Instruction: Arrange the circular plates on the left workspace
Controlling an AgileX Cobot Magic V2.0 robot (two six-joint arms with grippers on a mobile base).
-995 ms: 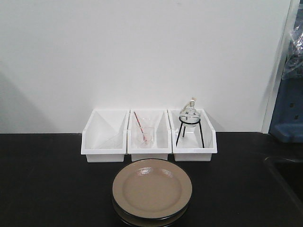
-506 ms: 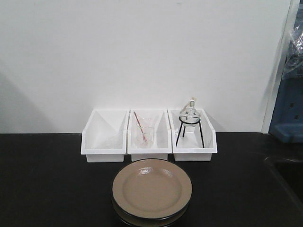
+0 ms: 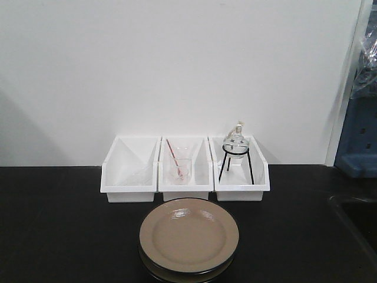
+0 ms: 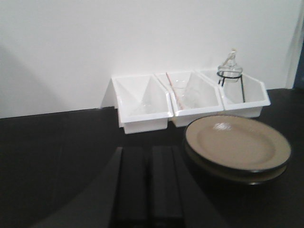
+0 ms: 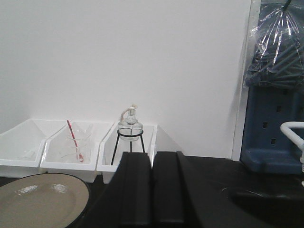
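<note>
1. Front view: white wall behind, black tabletop (image 3: 59,224) below it. Three white bins (image 3: 185,171) stand in a row at the far side, and the circular plates (image 3: 189,237) sit stacked just in front of the middle bin, at the near edge of the picture. You see two of them, the upper one lying a little off the lower. The sink basin (image 3: 359,224) is at the right; the open black surface to the left is where they should go. Neither arm shows here.

2. Left wrist view: your left claw (image 4: 148,190) hangs low over the tabletop with its fingers nearly together, a thin gap between them, holding nothing. The plate stack (image 4: 237,145) is just to its right and a little farther off.

3. Right wrist view: your right claw (image 5: 152,190) is likewise almost closed and empty. A large part of the top plate (image 5: 40,199) shows at the lower left, with the bins (image 5: 71,145) behind it.

4. Handling, as I judge it: the plates look glazed, rigid and fairly heavy, so they are likely to be slippery and breakable. Open wide first, then pinch the raised rim at the stack's left edge, taking only the upper plate. Keep it level, since a rim grip on a glossy plate may slide.
</note>
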